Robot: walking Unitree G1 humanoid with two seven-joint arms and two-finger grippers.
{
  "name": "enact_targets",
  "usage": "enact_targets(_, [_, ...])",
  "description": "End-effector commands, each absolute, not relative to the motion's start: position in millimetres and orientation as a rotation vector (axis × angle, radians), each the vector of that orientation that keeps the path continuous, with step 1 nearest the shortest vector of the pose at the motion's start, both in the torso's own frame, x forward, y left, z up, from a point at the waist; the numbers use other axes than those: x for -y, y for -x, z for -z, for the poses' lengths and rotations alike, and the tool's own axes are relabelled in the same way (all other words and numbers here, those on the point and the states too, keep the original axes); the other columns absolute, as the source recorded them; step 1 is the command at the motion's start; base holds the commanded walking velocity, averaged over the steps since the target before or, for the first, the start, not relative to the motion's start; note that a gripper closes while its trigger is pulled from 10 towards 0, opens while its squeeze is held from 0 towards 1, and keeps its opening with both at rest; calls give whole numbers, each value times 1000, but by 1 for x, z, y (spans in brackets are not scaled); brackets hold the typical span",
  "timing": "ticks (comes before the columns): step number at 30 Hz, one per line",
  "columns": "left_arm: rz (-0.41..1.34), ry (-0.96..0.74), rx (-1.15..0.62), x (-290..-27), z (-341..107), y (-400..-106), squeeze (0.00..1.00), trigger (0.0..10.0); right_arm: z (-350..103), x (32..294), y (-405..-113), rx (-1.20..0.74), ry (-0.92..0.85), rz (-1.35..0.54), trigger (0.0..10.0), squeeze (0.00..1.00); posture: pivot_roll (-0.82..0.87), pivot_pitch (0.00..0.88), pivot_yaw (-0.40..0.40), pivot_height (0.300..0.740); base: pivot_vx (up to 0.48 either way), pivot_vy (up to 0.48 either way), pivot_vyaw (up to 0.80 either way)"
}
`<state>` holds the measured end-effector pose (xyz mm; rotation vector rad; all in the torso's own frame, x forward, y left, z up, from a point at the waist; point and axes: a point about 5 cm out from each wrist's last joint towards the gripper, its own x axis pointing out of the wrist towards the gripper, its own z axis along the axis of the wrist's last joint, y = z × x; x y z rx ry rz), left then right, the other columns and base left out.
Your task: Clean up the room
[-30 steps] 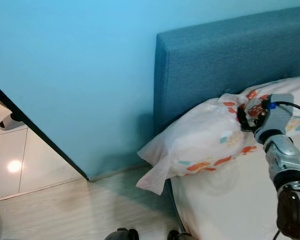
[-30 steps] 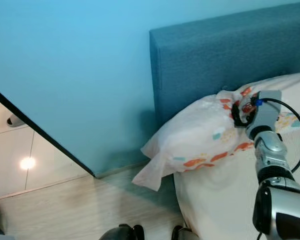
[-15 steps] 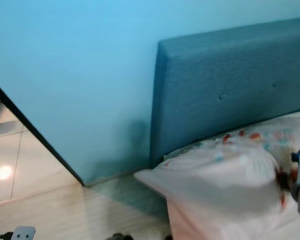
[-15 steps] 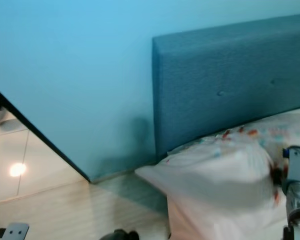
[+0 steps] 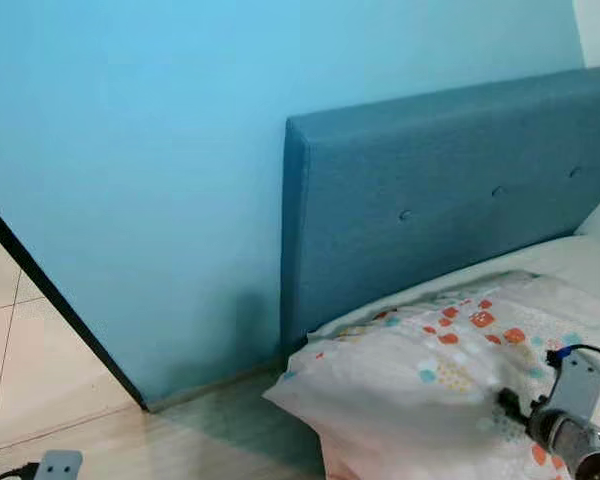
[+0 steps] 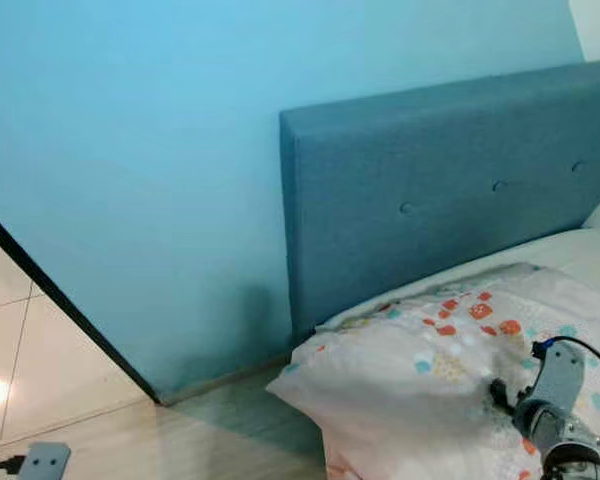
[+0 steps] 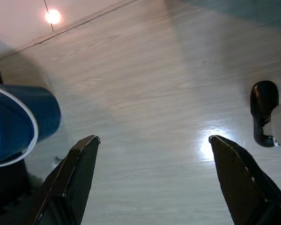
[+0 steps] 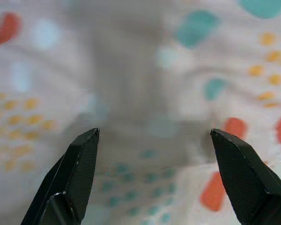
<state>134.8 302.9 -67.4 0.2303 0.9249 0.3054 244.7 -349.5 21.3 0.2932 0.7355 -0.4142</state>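
The pillow (image 5: 430, 375) lies on the bed (image 5: 580, 255) against the headboard (image 5: 430, 190). The right gripper (image 8: 152, 140) hovers released above it. The left gripper (image 7: 152, 150) hangs spread over the floor (image 7: 145, 84).

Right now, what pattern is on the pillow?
White pillow with orange, teal and yellow spots; clearest in the right eye view.

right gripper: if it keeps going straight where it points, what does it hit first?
The pillow. The right gripper is open and aimed at its patterned cover, which looks close and blurred in the wrist view, with nothing between. Exact gap is unclear.
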Motion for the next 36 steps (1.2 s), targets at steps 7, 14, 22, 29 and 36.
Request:
enact_targets(7, [-323, -181, -988, -287, 78, -130, 0, 10000, -76, 332, -283, -294, -278, 132, 10000, 0, 102, 19, -42, 739, 0, 0, 0])
enact_targets(14, [-304, -160, -980, -271, 80, -144, 0, 10000, -57, 233, -269, -547, -104, -576, 10000, 0, 99, 0, -56, 739, 0, 0, 0])
enact_targets(22, [-294, -147, -982, -263, 82, -145, 0, 10000, -20, 275, -244, -934, 206, -456, 10000, 0, 93, 0, -60, 739, 0, 0, 0])
enact_targets(29, [-313, -152, -1047, -267, 87, -130, 0, 10000, -41, 289, -260, -822, 223, -272, 10000, 0, 83, 0, -64, 729, 0, 0, 0])
enact_targets(36, [-324, -144, -1040, -267, 86, -134, 0, 10000, -29, 286, -241, -982, 238, -352, 10000, 0, 79, 0, -63, 714, 0, 0, 0])
